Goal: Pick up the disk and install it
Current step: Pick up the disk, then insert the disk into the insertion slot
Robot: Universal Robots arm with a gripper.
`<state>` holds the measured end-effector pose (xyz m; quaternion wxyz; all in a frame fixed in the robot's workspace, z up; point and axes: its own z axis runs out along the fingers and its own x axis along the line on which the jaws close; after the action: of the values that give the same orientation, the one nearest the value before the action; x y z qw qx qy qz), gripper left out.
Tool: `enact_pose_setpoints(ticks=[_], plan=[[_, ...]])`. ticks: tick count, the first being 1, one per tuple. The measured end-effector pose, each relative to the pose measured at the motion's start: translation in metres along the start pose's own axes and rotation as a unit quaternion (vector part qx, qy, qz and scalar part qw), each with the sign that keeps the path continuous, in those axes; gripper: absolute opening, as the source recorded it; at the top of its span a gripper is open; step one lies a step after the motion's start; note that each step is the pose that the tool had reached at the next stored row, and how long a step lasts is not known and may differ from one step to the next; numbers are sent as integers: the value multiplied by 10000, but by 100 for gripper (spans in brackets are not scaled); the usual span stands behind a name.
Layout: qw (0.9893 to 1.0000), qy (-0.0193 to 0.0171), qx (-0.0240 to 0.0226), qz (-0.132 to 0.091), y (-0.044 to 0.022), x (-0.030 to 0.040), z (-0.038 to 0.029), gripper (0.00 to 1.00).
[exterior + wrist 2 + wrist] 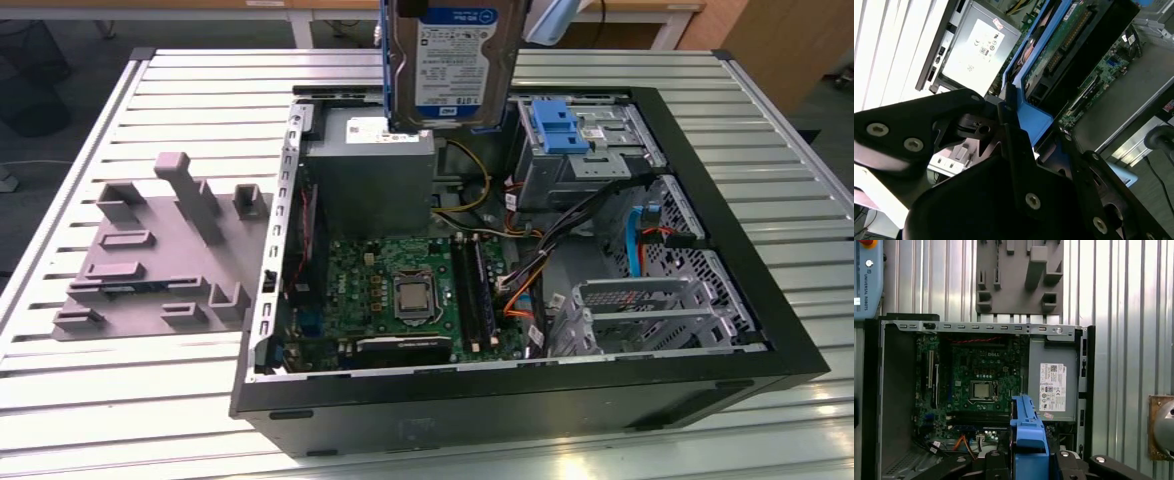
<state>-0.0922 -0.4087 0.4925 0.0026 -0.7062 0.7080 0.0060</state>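
The disk [451, 60], silver-grey with a white-and-blue label and blue side rails, hangs upright in the air over the back of the open computer case [747, 290], just above the grey power supply box [367, 175]. In the second wrist view my gripper [1031, 127] is shut on the disk [1066, 42], its black fingers [1011, 135] clamping the blue rail, with the drive's green circuit board facing the camera. The first wrist view looks down past the disk's blue rail [1028, 432] onto the case interior.
Inside the case lie the motherboard [400, 290], loose cables, a blue ribbed bracket [558, 128] in the drive bay at the exterior view's right, and a metal drive cage [641, 310]. A grey plastic fixture [160, 250] sits on the slatted table [120, 400] at the exterior view's left.
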Motion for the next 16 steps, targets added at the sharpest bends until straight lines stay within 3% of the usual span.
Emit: enact_pose_setpoints(ticks=[6,16], plan=[[10000,0,0,6,-2,142,16,36],[10000,1,0,6,-2,153,19,36]])
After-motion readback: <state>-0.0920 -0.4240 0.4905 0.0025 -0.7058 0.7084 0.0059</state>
